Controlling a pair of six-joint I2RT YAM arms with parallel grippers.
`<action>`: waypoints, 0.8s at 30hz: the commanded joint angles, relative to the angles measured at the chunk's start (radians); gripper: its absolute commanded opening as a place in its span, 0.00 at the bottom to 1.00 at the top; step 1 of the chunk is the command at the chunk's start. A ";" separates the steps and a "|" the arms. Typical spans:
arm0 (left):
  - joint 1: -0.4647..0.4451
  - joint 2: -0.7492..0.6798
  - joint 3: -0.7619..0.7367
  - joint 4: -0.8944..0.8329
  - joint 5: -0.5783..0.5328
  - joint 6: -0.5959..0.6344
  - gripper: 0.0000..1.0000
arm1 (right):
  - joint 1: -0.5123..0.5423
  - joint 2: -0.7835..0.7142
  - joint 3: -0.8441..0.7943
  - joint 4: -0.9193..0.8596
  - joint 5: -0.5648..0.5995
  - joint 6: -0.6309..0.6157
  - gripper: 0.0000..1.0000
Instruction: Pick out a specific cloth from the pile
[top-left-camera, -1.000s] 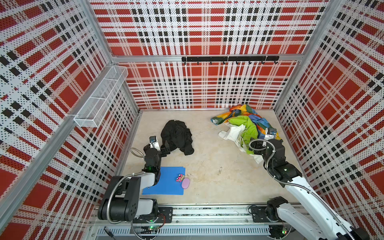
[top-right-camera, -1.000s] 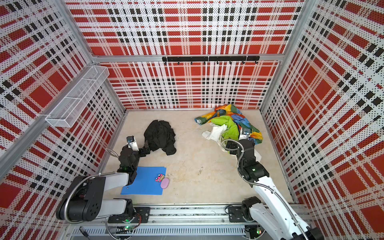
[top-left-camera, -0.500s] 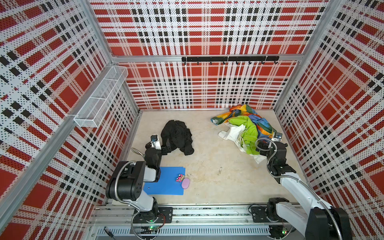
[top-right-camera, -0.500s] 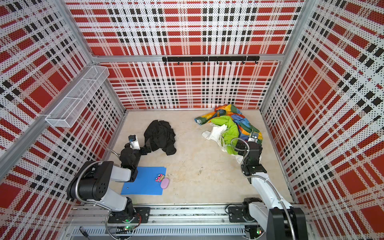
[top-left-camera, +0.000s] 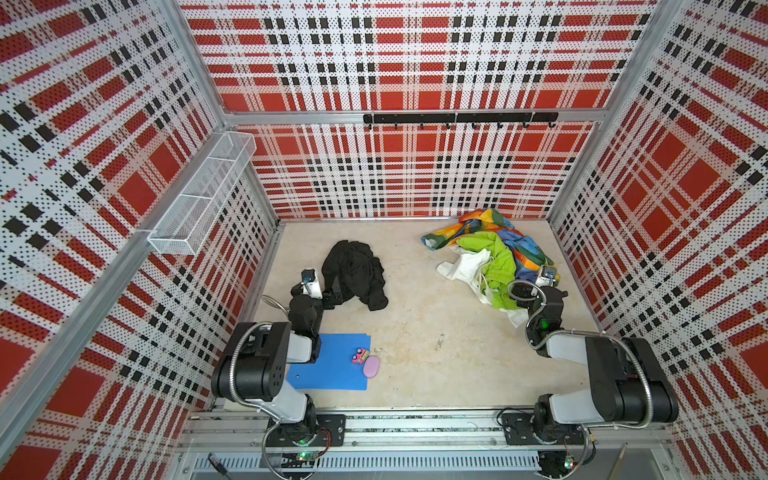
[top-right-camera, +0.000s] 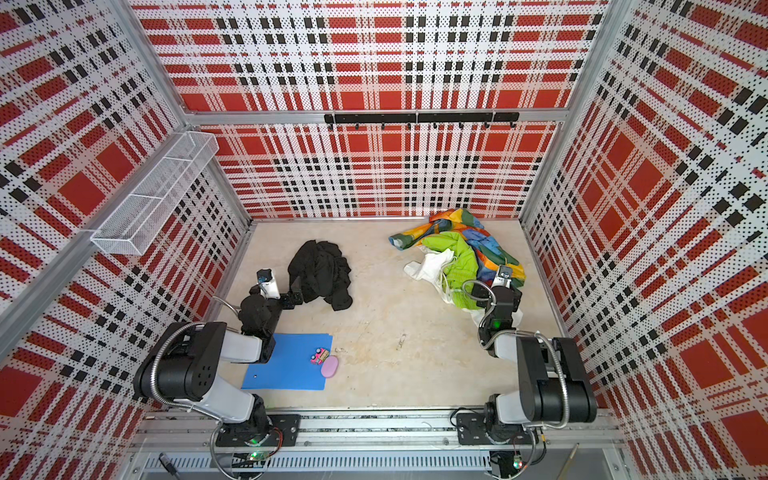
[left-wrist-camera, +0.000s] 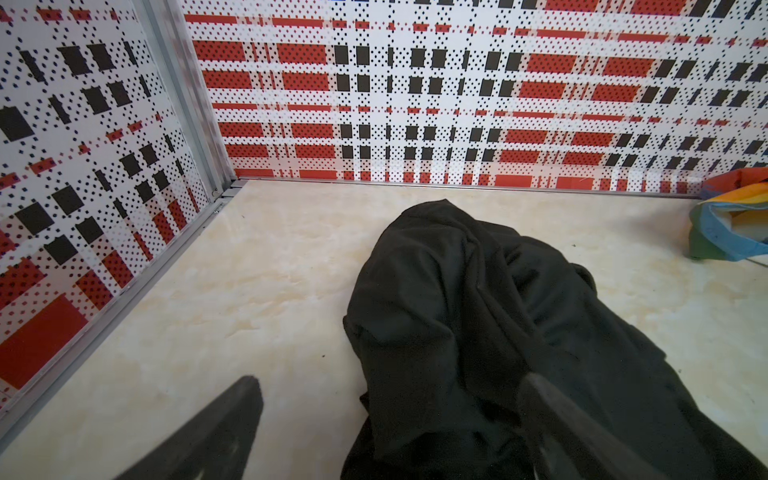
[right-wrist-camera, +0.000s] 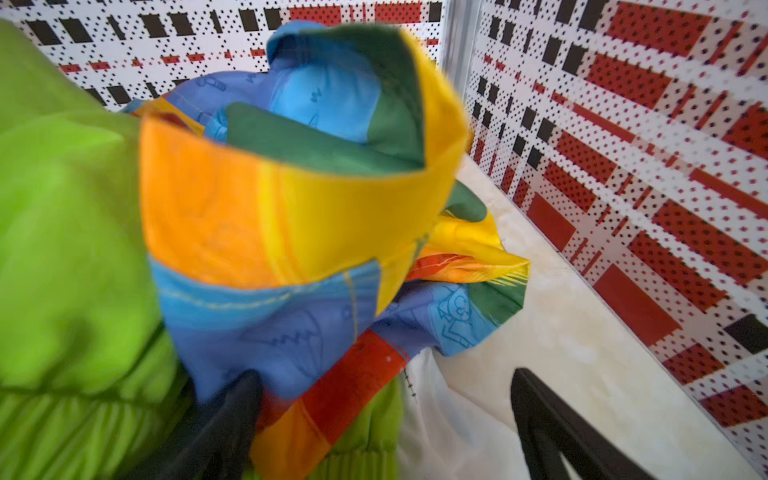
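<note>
The black cloth (top-left-camera: 353, 274) (top-right-camera: 320, 272) lies crumpled by itself on the floor at the left, apart from the pile. My left gripper (top-left-camera: 330, 297) (top-right-camera: 293, 295) sits at its near edge. In the left wrist view the left gripper (left-wrist-camera: 392, 384) is open, with one finger over bare floor and the other over the black cloth (left-wrist-camera: 478, 311). The pile (top-left-camera: 494, 253) (top-right-camera: 461, 249) of rainbow, lime green and white fabric lies at the back right. My right gripper (top-left-camera: 549, 287) (top-right-camera: 509, 286) stands open at its near right edge, and its open fingers (right-wrist-camera: 384, 378) straddle rainbow, green and white folds.
A flat blue folder (top-left-camera: 332, 365) lies at the front left, with a small pink toy (top-left-camera: 359, 356) and a pink oval (top-left-camera: 371, 366) on its edge. A wire basket (top-left-camera: 203, 195) hangs on the left wall. A black hook rail (top-left-camera: 457, 118) crosses the back wall.
The right gripper has shifted right along the pile's near edge and its arm has changed its bend. The left arm has changed its bend too, with its gripper staying beside the black cloth.
</note>
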 joint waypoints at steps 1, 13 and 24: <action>-0.004 -0.002 0.016 0.015 -0.001 0.010 0.99 | -0.002 0.027 -0.007 0.196 -0.076 -0.037 1.00; -0.003 -0.003 0.015 0.016 0.000 0.011 0.99 | -0.001 0.083 -0.089 0.397 -0.148 -0.061 1.00; -0.003 -0.001 0.016 0.016 0.000 0.011 0.99 | 0.002 0.091 -0.090 0.417 -0.148 -0.070 1.00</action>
